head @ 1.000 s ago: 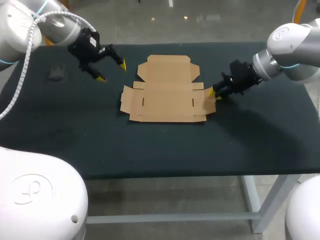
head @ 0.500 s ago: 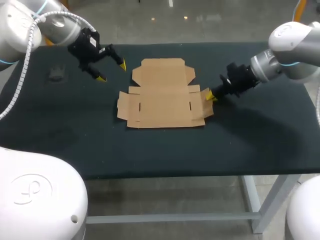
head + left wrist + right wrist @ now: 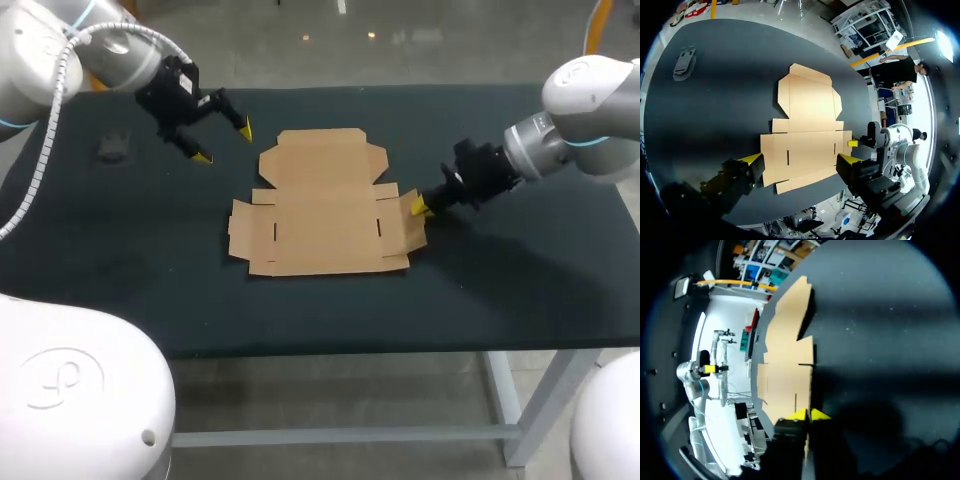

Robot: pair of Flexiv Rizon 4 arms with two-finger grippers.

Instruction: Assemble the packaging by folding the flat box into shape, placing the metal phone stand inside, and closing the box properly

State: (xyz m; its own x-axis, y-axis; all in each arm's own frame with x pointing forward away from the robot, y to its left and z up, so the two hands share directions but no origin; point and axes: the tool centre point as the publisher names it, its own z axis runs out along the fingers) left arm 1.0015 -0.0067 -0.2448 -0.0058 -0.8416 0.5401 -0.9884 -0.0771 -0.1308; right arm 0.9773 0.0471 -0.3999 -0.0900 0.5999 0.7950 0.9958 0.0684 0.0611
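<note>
Dark cloth covers the surface (image 3: 520, 290), and the flat box (image 3: 320, 205) lies unfolded near its middle, panels spread out. At the box's right end, the right tool (image 3: 421, 207) pinches the side flap (image 3: 414, 222) between its yellow tips, and that flap tilts up slightly. The left tool (image 3: 224, 143) hangs released, spread wide, above the surface past the box's far left corner. The phone stand (image 3: 113, 148) lies well apart from the box, toward the surface's left end.

We see the brown cardboard box (image 3: 320, 205) lying unfolded and flat at the middle of the tabletop (image 3: 520, 280), flaps spread outward; the dark phone stand (image 3: 113, 148) lies well apart, far left
</note>
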